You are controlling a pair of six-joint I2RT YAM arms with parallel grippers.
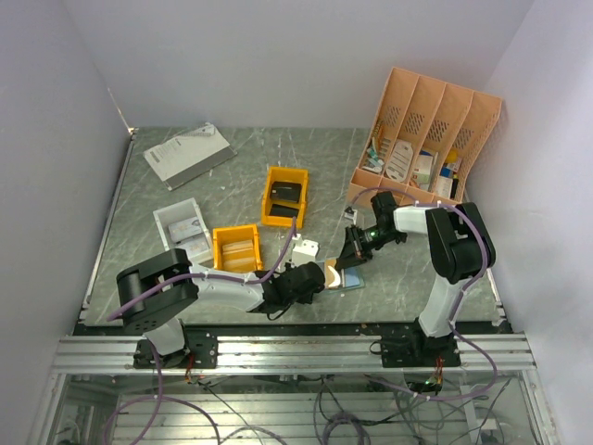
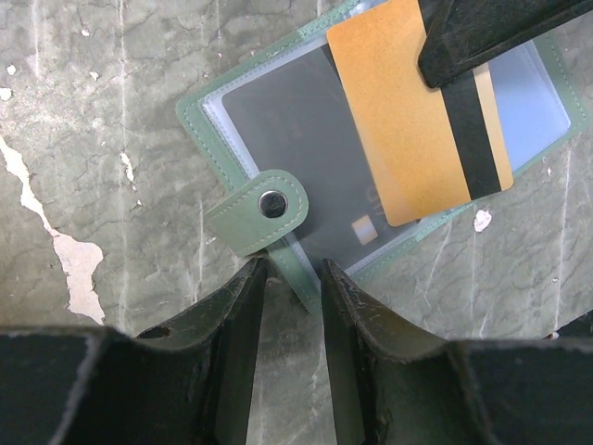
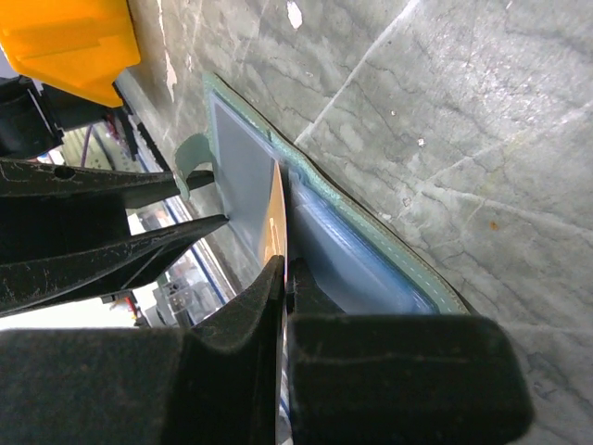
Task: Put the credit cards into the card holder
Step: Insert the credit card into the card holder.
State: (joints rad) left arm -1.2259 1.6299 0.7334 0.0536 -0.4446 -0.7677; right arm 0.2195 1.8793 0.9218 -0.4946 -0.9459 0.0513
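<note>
The right hand [image 3: 285, 264] was closed on a gold credit card [image 2: 398, 139], which showed edge-on between its fingers in the right wrist view. The card had a black stripe along one side and was tilted over the open card holder [image 2: 287, 120], with its lower corner over the clear pocket and one dark finger crossing its upper end.

The left hand [image 2: 295, 269] had its jaws partly apart, one on either side of the holder's grey-green strap [image 2: 259, 213]. The strap's round metal snap lay just beyond the fingertips. Whether the fingers touched the strap could not be told.

The card holder lay spread flat on the marbled grey counter [image 2: 111, 139], near its front edge and between the two hands, with its pale blue inside facing up.

Farther out in the top view stood two yellow bins [image 1: 283, 197]. A white tray [image 1: 182, 227] sat to the left, a grey folder [image 1: 188, 155] lay at the far left corner, and a peach desk organiser [image 1: 426, 130] leaned at the far right.
</note>
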